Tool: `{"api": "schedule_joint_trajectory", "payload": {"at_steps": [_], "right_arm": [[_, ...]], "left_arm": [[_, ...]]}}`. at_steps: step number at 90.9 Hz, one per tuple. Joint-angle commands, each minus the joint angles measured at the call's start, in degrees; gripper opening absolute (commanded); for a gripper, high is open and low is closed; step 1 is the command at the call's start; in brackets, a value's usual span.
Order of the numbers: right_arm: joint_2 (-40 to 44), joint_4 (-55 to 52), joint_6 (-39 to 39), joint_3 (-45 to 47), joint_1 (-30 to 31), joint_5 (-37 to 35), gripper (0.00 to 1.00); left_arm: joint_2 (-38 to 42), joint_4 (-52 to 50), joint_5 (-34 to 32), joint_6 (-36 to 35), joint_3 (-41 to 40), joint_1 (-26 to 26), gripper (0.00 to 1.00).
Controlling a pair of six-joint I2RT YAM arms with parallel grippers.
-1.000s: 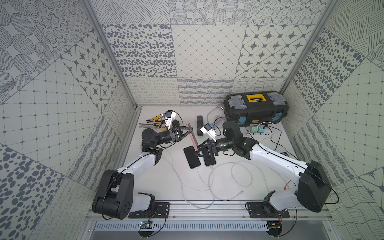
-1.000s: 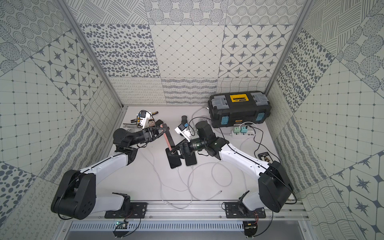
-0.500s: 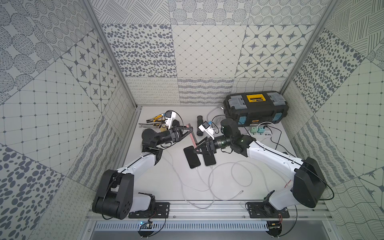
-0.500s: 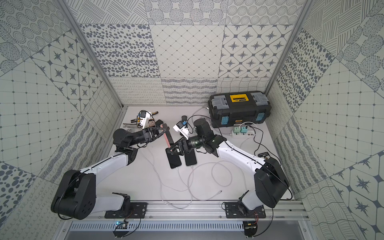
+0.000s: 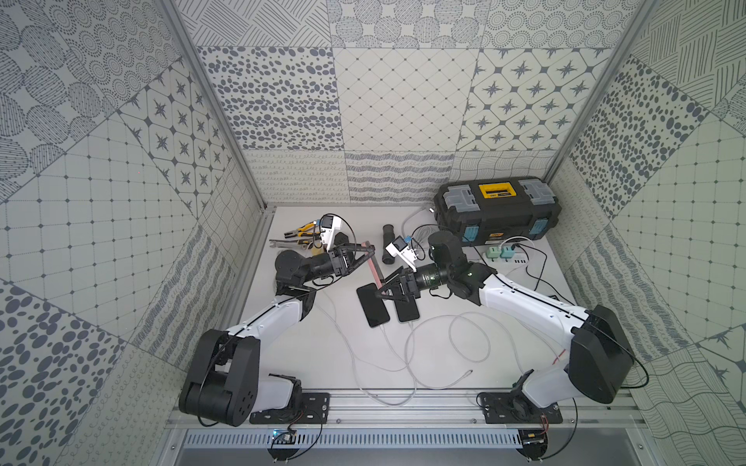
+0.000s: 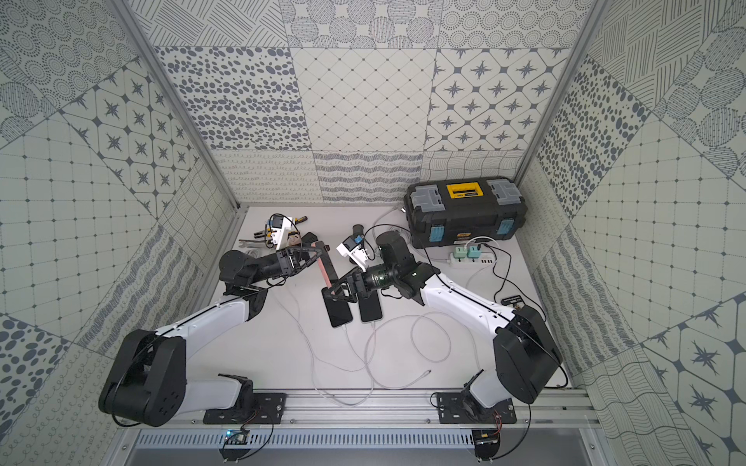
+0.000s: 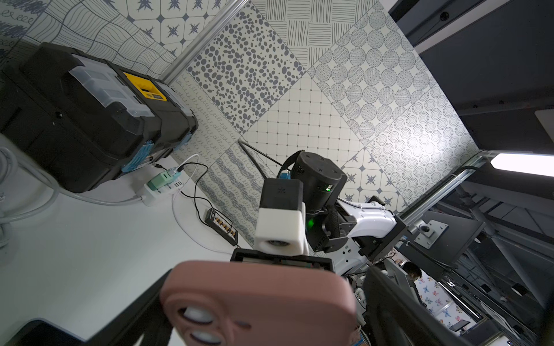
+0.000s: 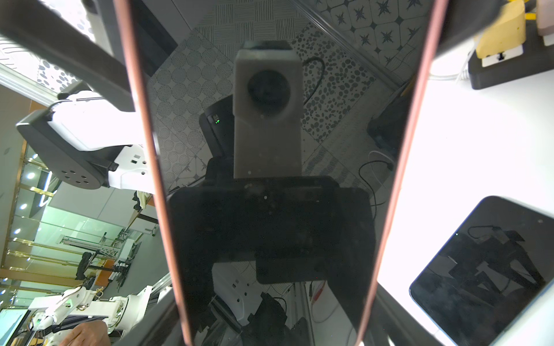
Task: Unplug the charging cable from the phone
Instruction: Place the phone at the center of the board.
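Three phones show in both top views. Two dark phones (image 5: 373, 305) lie flat side by side at centre frame, with white cables (image 5: 387, 343) leading off their lower ends, and one pink-cased phone (image 5: 374, 267) stands raised on edge just above them, between the two grippers. The right gripper (image 5: 380, 288) clamps its lower end by the long edges. The left gripper (image 5: 369, 256) has its fingers spread either side of the upper end, with a slim gap visible in the left wrist view.

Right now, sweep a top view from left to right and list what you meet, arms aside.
Yellow-handled pliers → pink-cased phone → black toolbox. Left out because they overlap these: the dark phones, the black cylinder, the power strip.
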State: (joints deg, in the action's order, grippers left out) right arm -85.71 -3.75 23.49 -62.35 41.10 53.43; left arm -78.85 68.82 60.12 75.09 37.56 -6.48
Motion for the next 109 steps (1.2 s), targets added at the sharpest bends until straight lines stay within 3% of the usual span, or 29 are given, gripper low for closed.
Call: {"api": "schedule_joint_trajectory", "payload": {"at_steps": [1,22,31,65,109], "right_arm": [[2.9,3.5,-0.4,1.4,-0.4,-2.0,0.5],[7.1,1.8,-0.6,5.9,-0.7,-11.1,0.48],[8.5,-2.0,-0.8,7.1,-0.7,-16.2,0.47],[10.2,-16.1,1.1,8.5,-0.7,-42.6,0.46],[0.9,-27.7,2.7,6.1,-0.7,-62.3,0.46]], "left_arm": [[1.2,-2.5,-1.4,-5.4,0.0,0.0,0.98],[9.1,-33.9,-11.8,-24.8,1.5,0.0,0.98],[11.4,-41.2,-16.0,-29.2,1.9,0.0,0.98],[10.9,-43.4,-17.6,-30.4,2.0,0.0,0.98],[11.0,-43.9,-17.6,-30.6,1.9,-0.2,0.98]]}}
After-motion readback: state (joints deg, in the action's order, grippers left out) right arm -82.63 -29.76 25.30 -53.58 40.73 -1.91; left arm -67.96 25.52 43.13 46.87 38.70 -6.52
